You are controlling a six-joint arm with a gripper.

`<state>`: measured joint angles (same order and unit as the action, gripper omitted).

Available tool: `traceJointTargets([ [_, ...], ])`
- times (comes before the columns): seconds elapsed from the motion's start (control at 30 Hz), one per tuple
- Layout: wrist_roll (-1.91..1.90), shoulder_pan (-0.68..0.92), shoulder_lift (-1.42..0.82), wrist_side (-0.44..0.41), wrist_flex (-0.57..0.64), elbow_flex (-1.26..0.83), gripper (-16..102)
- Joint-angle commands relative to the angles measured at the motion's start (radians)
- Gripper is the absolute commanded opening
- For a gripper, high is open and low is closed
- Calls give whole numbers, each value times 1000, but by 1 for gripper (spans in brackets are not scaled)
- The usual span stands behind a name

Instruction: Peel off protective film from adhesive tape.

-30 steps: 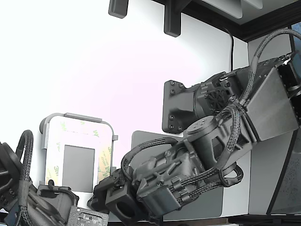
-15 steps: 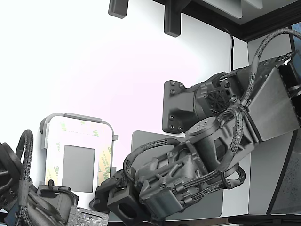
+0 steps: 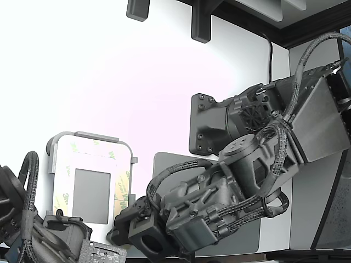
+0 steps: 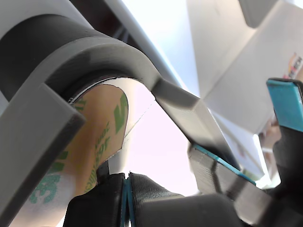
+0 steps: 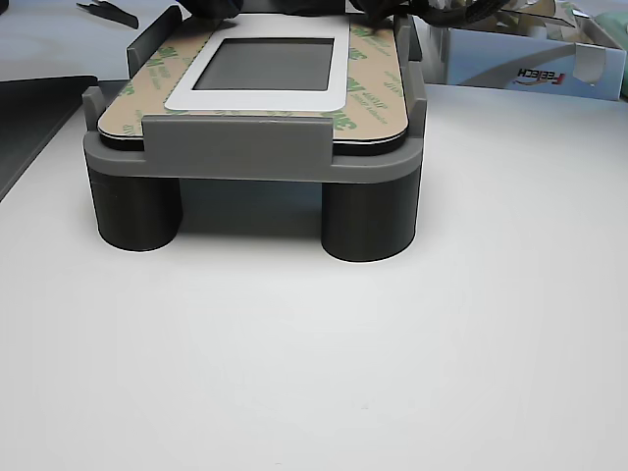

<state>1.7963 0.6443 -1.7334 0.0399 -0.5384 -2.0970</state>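
The protective film [image 3: 122, 189] is a cream liner with green 3M print that borders a dark grey square [image 3: 91, 195] on a white plate. The plate sits in a grey fixture [image 3: 90, 135]. The film [image 5: 368, 83] lies flat along the plate's sides in the other view. My gripper [image 3: 122, 234] is at the plate's near corner, on the exterior view's right side. Up close, its teal-padded fingers press together at the gripper [image 4: 127, 189], and the film's rounded corner [image 4: 94, 137] runs down into them. The adhesive tape is hidden under the film.
A second arm [image 3: 22, 219] sits at the exterior view's lower left, against the fixture. A large dark mat [image 3: 175, 161] lies under my arm. The fixture [image 5: 245, 147] stands on round legs. A cardboard box [image 5: 530, 59] is behind it on the white table.
My arm and gripper have shifted slightly toward the exterior view's right and downward, away from the plate's corner. The plate, fixture and second arm have not moved.
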Motion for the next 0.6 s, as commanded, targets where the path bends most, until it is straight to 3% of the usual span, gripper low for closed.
traceJointTargets([
  [0.0, 3, -6, -29, 0, 12, 12, -9],
  [0.57, 26, -17, -37, 0, 61, -38, -11],
])
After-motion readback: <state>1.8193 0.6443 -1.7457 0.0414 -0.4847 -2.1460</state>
